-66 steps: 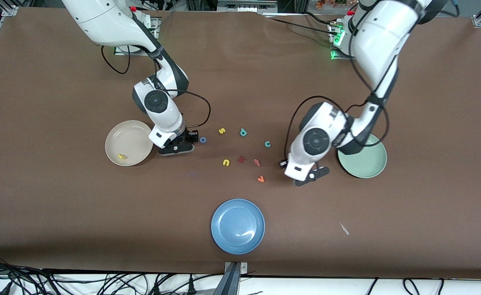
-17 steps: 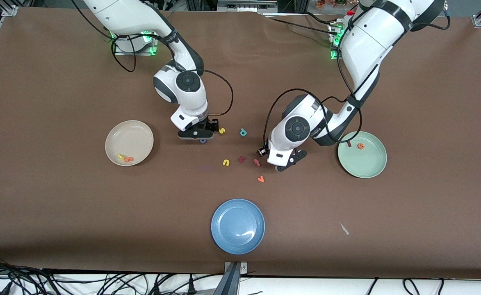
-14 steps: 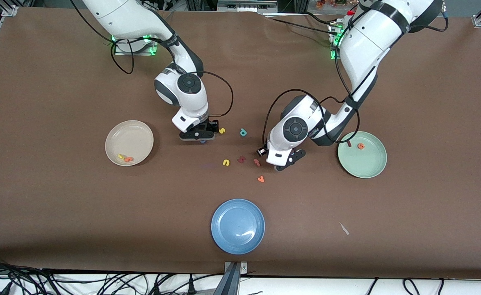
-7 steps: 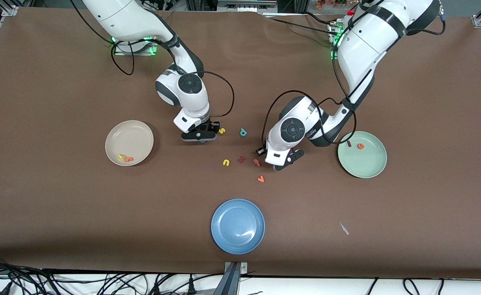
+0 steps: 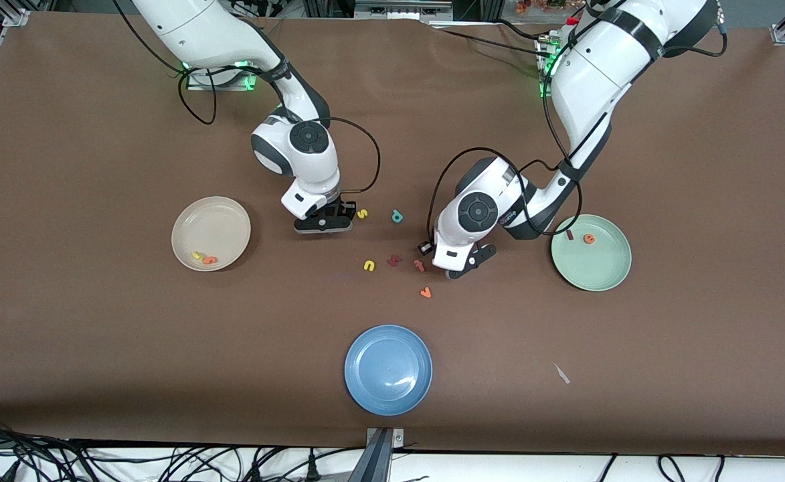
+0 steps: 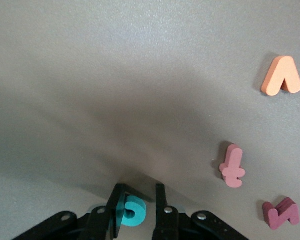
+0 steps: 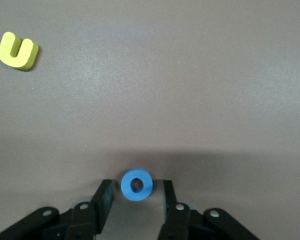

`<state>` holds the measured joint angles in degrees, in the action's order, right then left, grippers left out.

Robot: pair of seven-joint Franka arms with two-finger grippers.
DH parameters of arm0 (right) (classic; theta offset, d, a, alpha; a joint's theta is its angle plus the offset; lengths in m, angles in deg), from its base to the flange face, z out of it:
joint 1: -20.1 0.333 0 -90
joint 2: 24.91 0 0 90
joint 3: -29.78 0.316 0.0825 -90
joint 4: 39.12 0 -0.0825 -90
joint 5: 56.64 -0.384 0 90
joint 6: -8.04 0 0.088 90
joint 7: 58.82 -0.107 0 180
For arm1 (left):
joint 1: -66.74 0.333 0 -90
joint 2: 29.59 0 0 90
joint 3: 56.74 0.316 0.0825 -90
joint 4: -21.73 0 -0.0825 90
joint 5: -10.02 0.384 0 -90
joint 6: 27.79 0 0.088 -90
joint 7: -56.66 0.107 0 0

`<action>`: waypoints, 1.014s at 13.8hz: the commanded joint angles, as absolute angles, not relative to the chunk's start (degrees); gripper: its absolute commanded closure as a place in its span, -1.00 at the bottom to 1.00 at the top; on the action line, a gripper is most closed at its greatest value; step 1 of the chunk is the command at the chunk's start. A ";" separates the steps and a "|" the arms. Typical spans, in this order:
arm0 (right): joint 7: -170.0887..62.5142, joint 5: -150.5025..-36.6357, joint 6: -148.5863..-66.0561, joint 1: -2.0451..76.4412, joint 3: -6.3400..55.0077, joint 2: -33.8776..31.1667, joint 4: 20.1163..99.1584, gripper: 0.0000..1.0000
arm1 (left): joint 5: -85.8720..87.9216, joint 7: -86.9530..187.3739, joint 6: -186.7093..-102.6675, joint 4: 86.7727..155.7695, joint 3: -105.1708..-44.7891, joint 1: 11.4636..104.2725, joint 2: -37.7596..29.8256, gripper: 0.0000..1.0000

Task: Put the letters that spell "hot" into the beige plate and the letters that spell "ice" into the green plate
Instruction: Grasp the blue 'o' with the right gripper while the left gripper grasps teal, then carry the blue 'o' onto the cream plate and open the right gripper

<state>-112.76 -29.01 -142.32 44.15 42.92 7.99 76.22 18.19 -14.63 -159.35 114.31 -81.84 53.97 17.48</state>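
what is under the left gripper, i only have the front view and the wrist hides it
observer: The left wrist view shows the teal c between the left gripper's fingers, with a gap at one finger.
operator: and the right one
observer: The right wrist view shows the blue o lying flat between the right gripper's open fingers, with a gap on each side.
operator: anything close to the c
observer: The pink t lies nearest it, clear of the gripper.
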 commanded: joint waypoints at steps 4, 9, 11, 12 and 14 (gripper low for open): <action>-113.14 -27.54 -142.43 43.92 43.05 8.93 75.14 0.35 | 20.39 -15.94 -158.83 114.11 -81.44 52.94 17.87 0.60; -112.79 -26.49 -142.43 43.92 43.05 8.84 75.14 0.76 | 20.39 -15.41 -158.83 114.11 -81.53 53.12 18.14 0.88; -110.25 -26.49 -142.08 43.83 42.10 7.79 75.05 0.77 | 20.39 -15.41 -158.83 114.11 -81.53 53.12 18.14 0.88; -108.15 -27.01 -141.56 43.74 41.13 6.57 75.14 0.77 | 20.39 -15.41 -158.83 114.02 -81.53 53.03 18.14 0.88; -102.53 -27.54 -136.83 42.26 40.95 4.28 75.05 0.77 | 20.39 -15.41 -158.83 114.11 -81.53 53.03 18.14 0.80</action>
<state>-107.40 -27.65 -140.66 43.77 41.01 7.06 75.07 18.28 -14.63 -159.25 114.30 -81.88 53.78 17.45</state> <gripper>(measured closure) 0.727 0.934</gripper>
